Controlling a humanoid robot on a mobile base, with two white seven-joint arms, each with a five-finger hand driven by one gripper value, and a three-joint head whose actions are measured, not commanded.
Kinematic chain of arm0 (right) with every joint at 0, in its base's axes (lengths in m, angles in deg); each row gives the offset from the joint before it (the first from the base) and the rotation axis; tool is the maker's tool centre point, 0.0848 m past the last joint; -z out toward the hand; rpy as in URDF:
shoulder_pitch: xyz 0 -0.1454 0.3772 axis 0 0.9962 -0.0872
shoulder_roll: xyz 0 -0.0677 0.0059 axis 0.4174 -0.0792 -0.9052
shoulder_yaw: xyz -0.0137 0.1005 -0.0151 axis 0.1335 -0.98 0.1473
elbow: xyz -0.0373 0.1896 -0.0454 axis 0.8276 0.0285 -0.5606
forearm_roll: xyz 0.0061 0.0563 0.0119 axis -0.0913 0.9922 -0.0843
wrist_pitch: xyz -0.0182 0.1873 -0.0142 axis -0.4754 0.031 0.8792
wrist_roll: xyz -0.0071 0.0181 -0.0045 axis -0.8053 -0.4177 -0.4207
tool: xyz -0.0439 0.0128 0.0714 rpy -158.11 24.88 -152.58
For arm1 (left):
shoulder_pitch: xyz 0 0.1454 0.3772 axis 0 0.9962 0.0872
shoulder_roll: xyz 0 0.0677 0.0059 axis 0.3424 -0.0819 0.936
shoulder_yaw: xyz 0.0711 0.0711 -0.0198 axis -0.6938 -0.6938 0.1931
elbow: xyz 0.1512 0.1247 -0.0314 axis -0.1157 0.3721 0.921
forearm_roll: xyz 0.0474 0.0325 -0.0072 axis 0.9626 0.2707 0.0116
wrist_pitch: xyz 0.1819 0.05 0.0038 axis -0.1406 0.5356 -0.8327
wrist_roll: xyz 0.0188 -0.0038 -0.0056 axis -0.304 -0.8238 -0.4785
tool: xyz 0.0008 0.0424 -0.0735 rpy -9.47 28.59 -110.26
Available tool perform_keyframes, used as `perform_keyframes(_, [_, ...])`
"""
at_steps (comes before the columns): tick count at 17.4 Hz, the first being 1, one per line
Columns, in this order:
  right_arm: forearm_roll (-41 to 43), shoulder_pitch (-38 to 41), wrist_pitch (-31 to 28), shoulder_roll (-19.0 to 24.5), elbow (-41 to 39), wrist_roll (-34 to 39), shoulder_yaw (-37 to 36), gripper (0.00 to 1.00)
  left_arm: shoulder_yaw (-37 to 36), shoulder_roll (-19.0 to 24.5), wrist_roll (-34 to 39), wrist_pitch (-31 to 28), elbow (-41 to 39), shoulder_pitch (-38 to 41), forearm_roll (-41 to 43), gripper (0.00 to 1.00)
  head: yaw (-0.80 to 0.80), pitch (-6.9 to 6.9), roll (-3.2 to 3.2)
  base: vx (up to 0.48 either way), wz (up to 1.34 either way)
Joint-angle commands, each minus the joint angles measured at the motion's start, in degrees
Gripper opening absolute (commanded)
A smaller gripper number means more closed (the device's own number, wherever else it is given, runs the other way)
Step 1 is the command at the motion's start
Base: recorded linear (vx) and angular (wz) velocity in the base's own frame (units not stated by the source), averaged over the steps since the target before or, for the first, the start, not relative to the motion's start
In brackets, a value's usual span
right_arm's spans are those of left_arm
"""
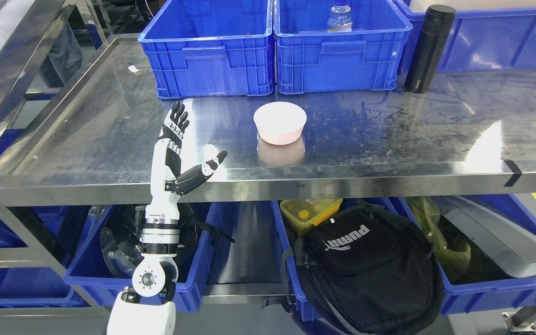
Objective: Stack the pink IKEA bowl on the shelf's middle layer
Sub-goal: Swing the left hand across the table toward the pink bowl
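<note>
A pale pink bowl [280,122] stands upright on the steel shelf [389,135], near the middle and a little back from the front edge. It may be more than one bowl nested; I cannot tell. My left hand [189,142] is raised over the shelf's front edge, to the left of the bowl and well apart from it. Its fingers point away from me and its thumb is spread toward the bowl. It holds nothing. The right arm does not show.
Blue crates [207,51] stand along the back of the shelf, one holding a water bottle [340,16]. A black flask [428,49] stands at the back right. Below the shelf are blue bins, a black bag [365,260] and a yellow lunch box [307,211].
</note>
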Motion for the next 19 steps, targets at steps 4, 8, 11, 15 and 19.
perform_keyframes(4, [0.0,1.2,0.0,-1.0,-1.0,0.0,0.0,1.00,0.5,6.2,-6.8,3.6,0.0,-1.9,0.3,1.00,0.00,0.00,0.00,0.000,0.00])
perform_keyframes(8, [0.0,1.2,0.0,-1.0,-1.0,0.0,0.0,1.00,0.5,16.8,-7.2,3.1,0.5,-7.0,6.7,1.00,0.00,0.00,0.00,0.018,0.08])
perform_keyframes(11, [0.0,1.2,0.0,-1.0,-1.0,0.0,0.0,1.00,0.5,19.8,-14.1,3.1,0.4,-8.2,12.6,1.00,0.00,0.00,0.00,0.038,0.01])
perform_keyframes(15, [0.0,1.2,0.0,-1.0,-1.0,0.0,0.0,1.00,0.7,23.2,-30.5,2.0,0.3,-10.4,20.9,0.98,0.00,0.00,0.00,0.023,-0.10])
perform_keyframes(19, [0.0,1.2,0.0,-1.0,-1.0,0.0,0.0,1.00,0.4,23.1,-36.3,1.1,0.3,-19.4,29.3,0.98,0.00,0.00,0.00,-0.001,0.01])
